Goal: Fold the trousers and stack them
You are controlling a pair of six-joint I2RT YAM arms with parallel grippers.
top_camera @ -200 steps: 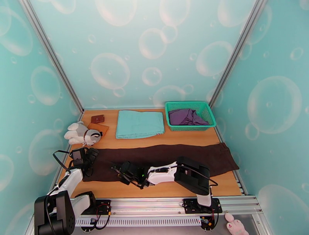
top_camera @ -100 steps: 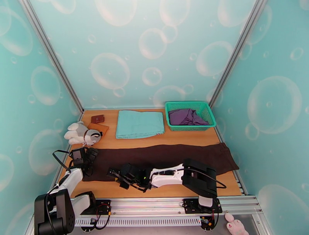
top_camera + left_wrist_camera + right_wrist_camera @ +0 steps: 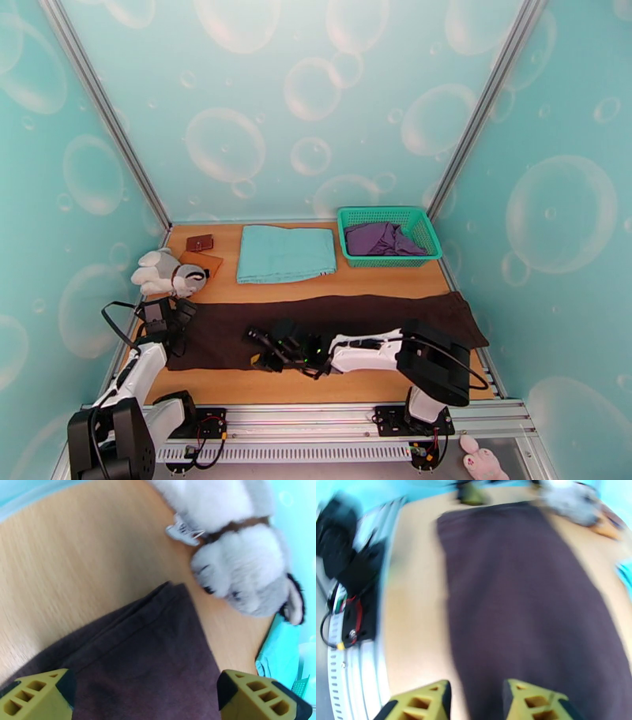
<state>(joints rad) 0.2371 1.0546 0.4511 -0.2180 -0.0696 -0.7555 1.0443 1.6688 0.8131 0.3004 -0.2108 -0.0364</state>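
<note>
Since the earlier frames the right arm had swung its elbow further to the right and drawn its end effector (image 3: pixel 262 347) back a little along the near edge of the trousers (image 3: pixel 340 324). Its fingers, closed a second before, now stood partly apart. The left arm had shifted slightly toward the left wall.

The dark brown trousers lay spread flat and lengthwise across the near half of the counter (image 3: pixel 316 387). They ran almost from the left wall to the right wall, in front of the folded teal cloth (image 3: pixel 286 253).

In the blurred right wrist view, the right end effector (image 3: pixel 474 701) hung over the near long edge of the trousers (image 3: pixel 521 598). One yellow finger (image 3: pixel 422 701) was above bare wood and the other above the cloth, and nothing was pinched between them. Whether they touched the cloth could not be told.

The left end effector (image 3: pixel 162 316) sat at the left end of the trousers. In its wrist view the left end effector (image 3: pixel 146 697) had its fingers spread wide, with the corner of the trousers (image 3: pixel 158 653) lying loose beneath the gap. The grey-and-white plush toy (image 3: pixel 241 570) lay just beyond that corner, with a strip of counter between them.

At the far right stood a green basket (image 3: pixel 351 217) holding a purple garment (image 3: pixel 379 237).
</note>
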